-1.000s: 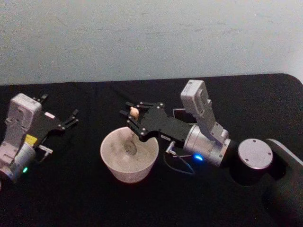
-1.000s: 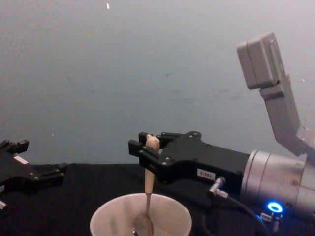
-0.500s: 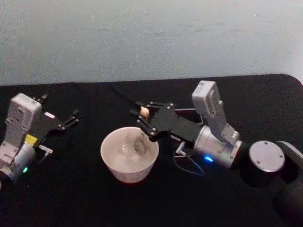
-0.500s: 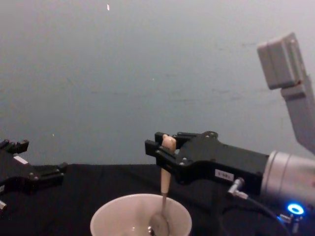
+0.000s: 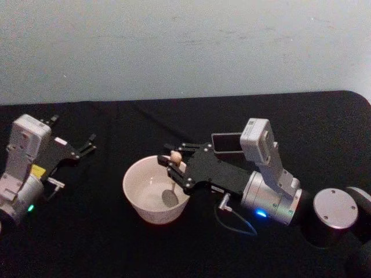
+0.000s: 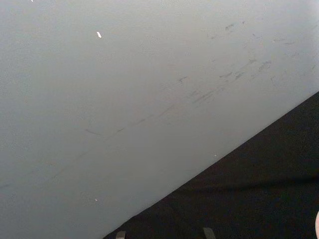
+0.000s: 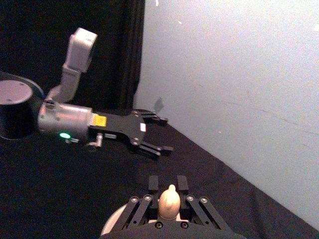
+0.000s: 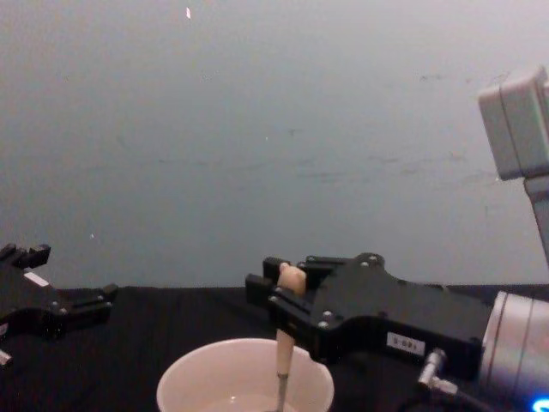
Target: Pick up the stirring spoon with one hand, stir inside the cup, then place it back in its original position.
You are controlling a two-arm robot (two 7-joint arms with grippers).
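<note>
Right gripper (image 5: 173, 162) reaches in from the right over the cup (image 5: 132, 174), its fingers clamped on the spoon (image 5: 175, 157) just under the knob. In the chest view the beige handle (image 8: 282, 350) drops out of the underside of the gripper (image 8: 287, 299) and down into the cup (image 8: 184, 378). The spoon stands close to upright, knob on top and tipped slightly toward the robot's right. Its shiny bowl is low inside the cup, in the right half near the wall. The long axis runs top to bottom, with only a small lean.

The holder (image 5: 227, 141) sits behind the right gripper, to the right of the cup and apart from it, partly hidden by the wrist housing.

The left gripper (image 5: 87, 143) is parked far left above the tabletop (image 5: 87, 231), fingers spread and holding nothing, well apart from the cup. Open black tabletop lies between them and in front of the cup. The back edge of the tabletop meets the pale wall (image 5: 185, 46) well behind.
</note>
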